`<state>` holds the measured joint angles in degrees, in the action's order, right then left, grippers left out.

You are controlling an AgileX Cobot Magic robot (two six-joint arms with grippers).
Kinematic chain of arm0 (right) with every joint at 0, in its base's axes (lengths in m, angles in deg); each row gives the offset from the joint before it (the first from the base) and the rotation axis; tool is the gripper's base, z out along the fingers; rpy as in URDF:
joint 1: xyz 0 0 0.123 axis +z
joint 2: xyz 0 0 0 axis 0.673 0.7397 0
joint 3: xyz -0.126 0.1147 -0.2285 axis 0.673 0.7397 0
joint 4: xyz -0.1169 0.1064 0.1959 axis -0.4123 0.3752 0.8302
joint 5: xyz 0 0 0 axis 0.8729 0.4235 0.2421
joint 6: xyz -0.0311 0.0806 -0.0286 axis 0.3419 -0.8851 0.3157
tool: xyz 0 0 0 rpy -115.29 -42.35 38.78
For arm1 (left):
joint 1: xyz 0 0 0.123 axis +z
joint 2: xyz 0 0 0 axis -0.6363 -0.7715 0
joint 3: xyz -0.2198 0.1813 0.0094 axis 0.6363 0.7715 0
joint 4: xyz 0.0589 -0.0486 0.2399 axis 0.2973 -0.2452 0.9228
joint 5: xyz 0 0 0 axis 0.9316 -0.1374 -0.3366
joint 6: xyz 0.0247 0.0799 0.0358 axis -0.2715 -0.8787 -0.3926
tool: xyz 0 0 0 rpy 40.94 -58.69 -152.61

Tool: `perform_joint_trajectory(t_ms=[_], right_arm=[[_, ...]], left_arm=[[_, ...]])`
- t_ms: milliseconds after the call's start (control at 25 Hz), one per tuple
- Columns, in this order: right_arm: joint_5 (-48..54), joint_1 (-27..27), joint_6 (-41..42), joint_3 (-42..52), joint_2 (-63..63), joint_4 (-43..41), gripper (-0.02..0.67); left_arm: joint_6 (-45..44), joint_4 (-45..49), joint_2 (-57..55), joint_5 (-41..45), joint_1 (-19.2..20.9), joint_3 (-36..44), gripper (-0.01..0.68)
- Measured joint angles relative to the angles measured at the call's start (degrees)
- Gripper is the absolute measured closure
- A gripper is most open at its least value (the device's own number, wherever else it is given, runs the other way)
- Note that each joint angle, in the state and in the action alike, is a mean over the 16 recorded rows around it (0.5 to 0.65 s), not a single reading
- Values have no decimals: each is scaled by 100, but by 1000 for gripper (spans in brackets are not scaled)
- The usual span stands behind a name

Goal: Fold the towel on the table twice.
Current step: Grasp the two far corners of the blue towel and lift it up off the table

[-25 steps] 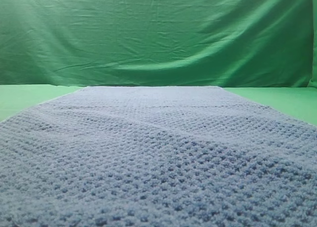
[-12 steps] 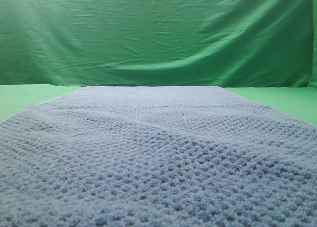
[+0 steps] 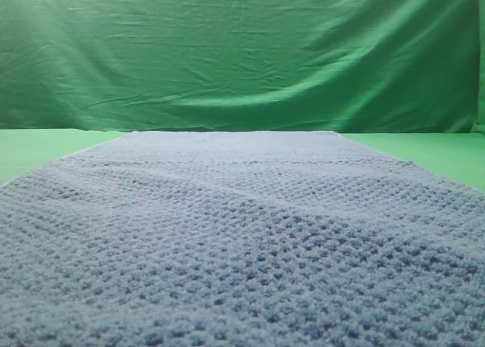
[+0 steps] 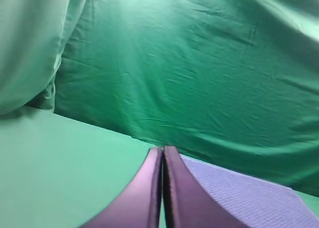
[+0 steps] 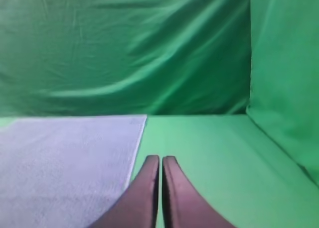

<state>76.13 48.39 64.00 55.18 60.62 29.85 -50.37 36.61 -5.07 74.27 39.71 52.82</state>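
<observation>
A: Where does the cloth lie? Entry first.

B: The large blue-grey waffle-knit towel (image 3: 242, 241) lies spread flat, one layer, on the smooth bright green table (image 3: 34, 146). In the high view it fills the foreground and runs to a straight far edge just in front of the wrinkled green backdrop cloth (image 3: 242, 51). Bare table shows on both sides of it. No crease or doubled edge visible, so I judge no fold is made yet.

A: Grippers?

B: Neither appears in the high view. The left wrist view shows the left gripper (image 4: 162, 149) with its two dark fingers pressed together, nothing between them. It points at the table's far left part; the towel's left edge lies to its right. The right gripper (image 5: 160, 158) is the same: fingers closed flat on each other, empty, over bare table just beside the towel's right edge.

A: Step in hand?

B: My reading: the start, before the first fold. Both arms sit off the towel's side edges, apart from the cloth.

A: What does the next move call for?

B: Likely both pairs of fingers must spread, then come down on two corners of one short edge. The knit looks thick and limp, so each pinch should catch the whole layer. The two arms would need to carry the edge together and level, or the fold may land skewed. Which end they should take, I cannot tell from here.
</observation>
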Motion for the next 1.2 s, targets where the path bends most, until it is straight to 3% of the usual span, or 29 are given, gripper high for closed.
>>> perform_joint_trajectory(t_ms=[240, 440, 760, 1200], right_arm=[[484, 61, -315, -1051, 433, -335, 649], [1611, 109, -443, -2002, 1008, -535, 649], [2928, 122, -275, -2783, 1935, -371, 649], [3963, 208, 53, -3550, 3308, -245, 649]], left_arm=[[69, 303, -115, 635, 0, -898, 673], [75, 417, -241, 1465, 0, -1643, 673], [70, 186, -627, 2396, 0, -2193, 673], [64, 313, -2679, 4000, -336, -3179, 673]])
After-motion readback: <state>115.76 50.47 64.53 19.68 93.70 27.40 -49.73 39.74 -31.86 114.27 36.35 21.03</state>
